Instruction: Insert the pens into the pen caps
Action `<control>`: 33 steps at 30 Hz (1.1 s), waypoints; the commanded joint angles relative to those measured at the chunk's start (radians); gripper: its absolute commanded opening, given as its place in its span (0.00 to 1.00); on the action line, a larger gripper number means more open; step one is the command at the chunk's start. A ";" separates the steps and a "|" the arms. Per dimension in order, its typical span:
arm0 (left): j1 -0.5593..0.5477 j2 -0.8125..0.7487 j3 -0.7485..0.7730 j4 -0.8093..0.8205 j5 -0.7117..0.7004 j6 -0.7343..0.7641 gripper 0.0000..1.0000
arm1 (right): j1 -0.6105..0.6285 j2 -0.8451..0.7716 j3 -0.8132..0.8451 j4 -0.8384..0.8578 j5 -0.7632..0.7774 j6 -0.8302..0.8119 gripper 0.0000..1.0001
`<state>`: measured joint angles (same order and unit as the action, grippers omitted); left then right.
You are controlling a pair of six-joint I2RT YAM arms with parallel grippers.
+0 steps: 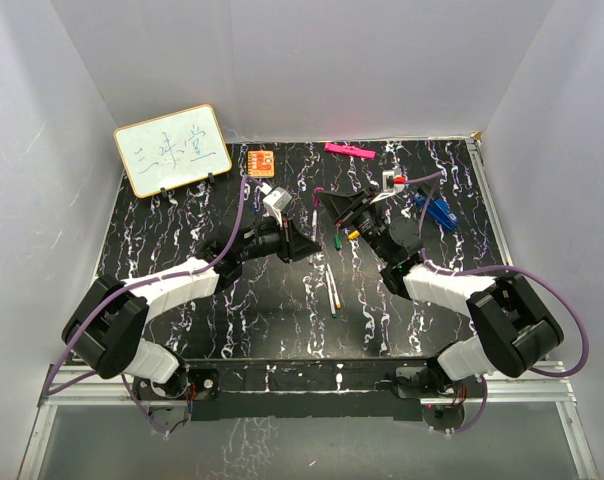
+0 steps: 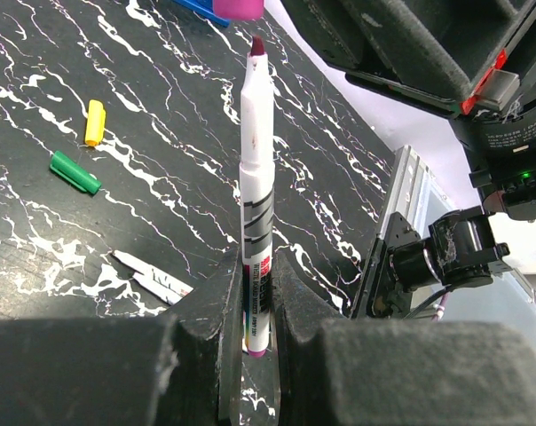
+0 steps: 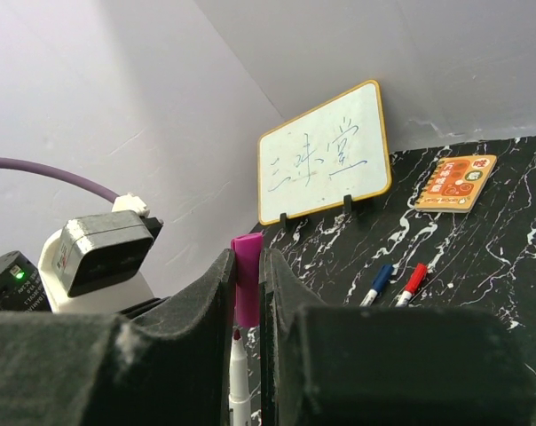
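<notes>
My left gripper (image 2: pixel 255 266) is shut on the lower barrel of a white pen (image 2: pixel 255 177) with a dark purple tip, holding it upright. My right gripper (image 3: pixel 244 266) is shut on a purple cap (image 3: pixel 247 275), held just above the pen's tip (image 3: pixel 239 377); tip and cap are lined up with a small gap between them. In the top view both grippers (image 1: pixel 304 240) (image 1: pixel 340 207) meet above mid-table. A yellow cap (image 2: pixel 94 122) and a green cap (image 2: pixel 74 172) lie loose on the table. Two uncapped pens (image 2: pixel 153 277) lie side by side, also in the top view (image 1: pixel 332 290).
A blue-capped pen (image 3: pixel 379 284) and a red-capped pen (image 3: pixel 411 282) lie toward the whiteboard (image 1: pixel 172 150). An orange card (image 1: pixel 261 160) and a pink bar (image 1: pixel 347 150) lie at the back. A blue object (image 1: pixel 437 210) sits at the right. White walls enclose the table.
</notes>
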<state>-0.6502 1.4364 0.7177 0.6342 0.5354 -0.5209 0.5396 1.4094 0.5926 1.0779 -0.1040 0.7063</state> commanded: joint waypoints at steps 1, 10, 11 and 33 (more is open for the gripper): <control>-0.005 -0.010 -0.009 0.023 0.002 0.021 0.00 | 0.005 -0.003 0.001 0.066 -0.007 0.009 0.00; -0.005 -0.019 -0.006 0.015 -0.009 0.027 0.00 | 0.009 -0.023 -0.017 0.034 -0.019 0.011 0.00; -0.004 -0.019 -0.006 0.016 -0.010 0.027 0.00 | 0.010 -0.024 -0.018 0.029 -0.021 0.011 0.00; -0.005 -0.014 -0.018 -0.011 0.002 0.033 0.00 | 0.019 -0.027 0.019 0.005 0.021 -0.037 0.00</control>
<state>-0.6502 1.4364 0.7174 0.6201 0.5236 -0.5083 0.5507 1.4044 0.5720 1.0515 -0.1024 0.7010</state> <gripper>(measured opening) 0.087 0.116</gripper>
